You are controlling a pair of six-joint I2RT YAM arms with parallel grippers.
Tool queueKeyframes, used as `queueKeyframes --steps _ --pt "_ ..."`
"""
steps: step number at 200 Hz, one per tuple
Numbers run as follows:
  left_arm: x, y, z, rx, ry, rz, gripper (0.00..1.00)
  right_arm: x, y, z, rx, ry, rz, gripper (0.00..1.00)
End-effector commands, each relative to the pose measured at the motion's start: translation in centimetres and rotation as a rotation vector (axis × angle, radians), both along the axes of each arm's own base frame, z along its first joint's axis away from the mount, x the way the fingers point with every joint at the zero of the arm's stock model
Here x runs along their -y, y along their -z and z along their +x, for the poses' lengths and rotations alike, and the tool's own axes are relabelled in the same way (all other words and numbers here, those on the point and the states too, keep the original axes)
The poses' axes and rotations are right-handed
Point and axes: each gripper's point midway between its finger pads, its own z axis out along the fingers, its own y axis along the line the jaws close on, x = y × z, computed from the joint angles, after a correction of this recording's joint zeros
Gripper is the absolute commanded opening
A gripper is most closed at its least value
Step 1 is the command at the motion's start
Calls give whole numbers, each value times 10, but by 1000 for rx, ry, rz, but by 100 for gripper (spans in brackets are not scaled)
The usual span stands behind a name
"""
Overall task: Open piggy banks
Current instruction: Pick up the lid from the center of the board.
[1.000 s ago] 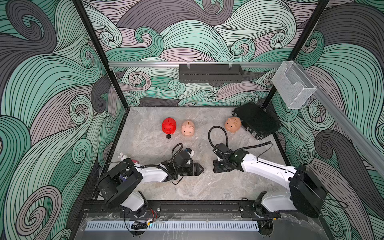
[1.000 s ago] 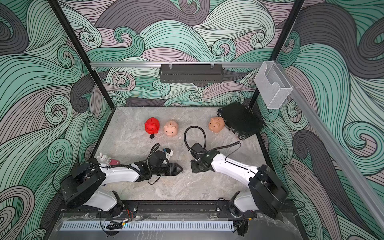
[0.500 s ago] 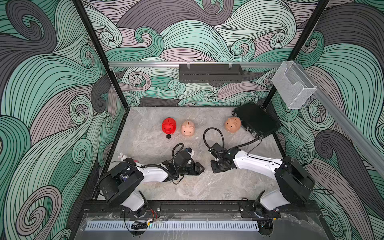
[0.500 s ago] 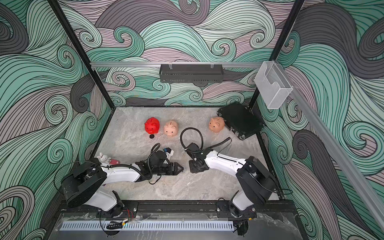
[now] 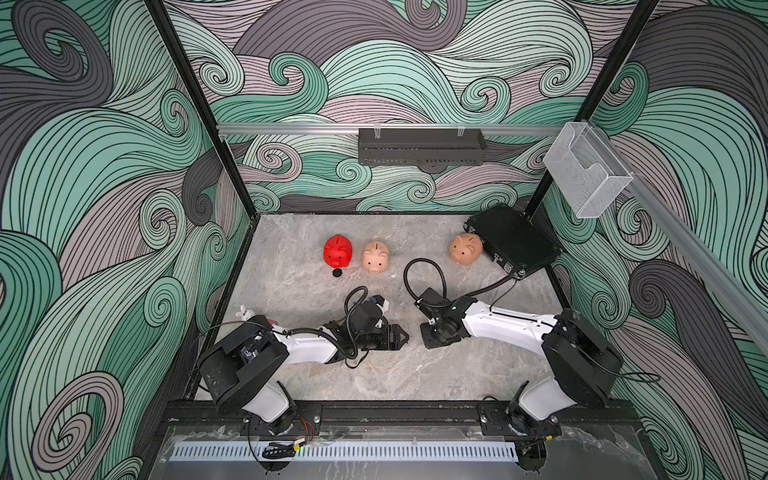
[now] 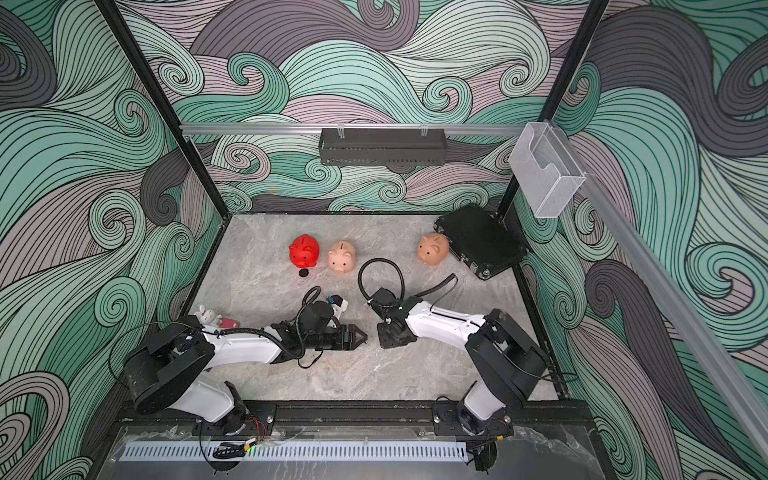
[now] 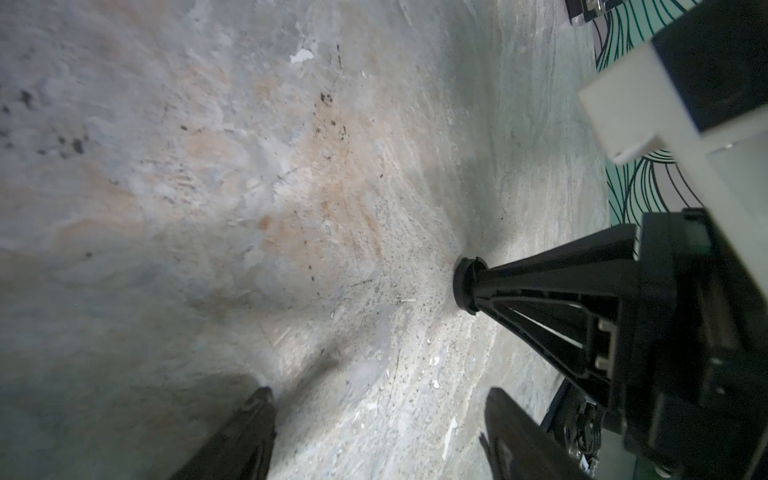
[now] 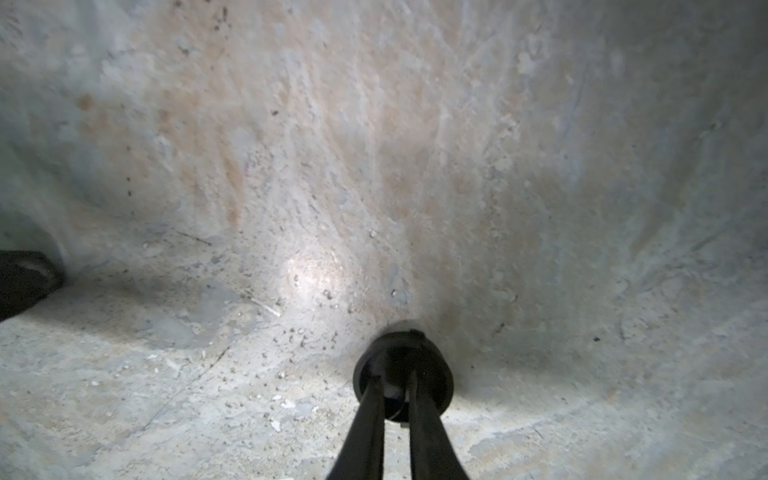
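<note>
Three piggy banks stand at the back of the table in both top views: a red one [image 5: 338,251] [image 6: 304,252], a peach one [image 5: 376,257] [image 6: 342,257] beside it, and another peach one [image 5: 466,249] [image 6: 433,248] further right. My right gripper [image 8: 392,380] [image 5: 428,338] is slightly open at a small black round plug [image 8: 403,370] [image 7: 465,286], its tips down at the tabletop, well in front of the pigs. Just left of it, my left gripper [image 7: 376,392] [image 5: 401,336] is open with nothing between its fingers, pointing toward the right gripper.
A second black plug [image 5: 337,272] lies just in front of the red pig. A flat black case [image 5: 513,241] sits in the back right corner, touching the right peach pig. A small white toy bunny [image 5: 245,311] lies by the left arm.
My right arm has lowered its gripper a little toward the plug on the table. The left arm has hardly moved.
</note>
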Motion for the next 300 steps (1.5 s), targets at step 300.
queueKeyframes --steps 300 --pt "-150 -80 104 236 -489 34 87 -145 -76 119 243 111 557 0"
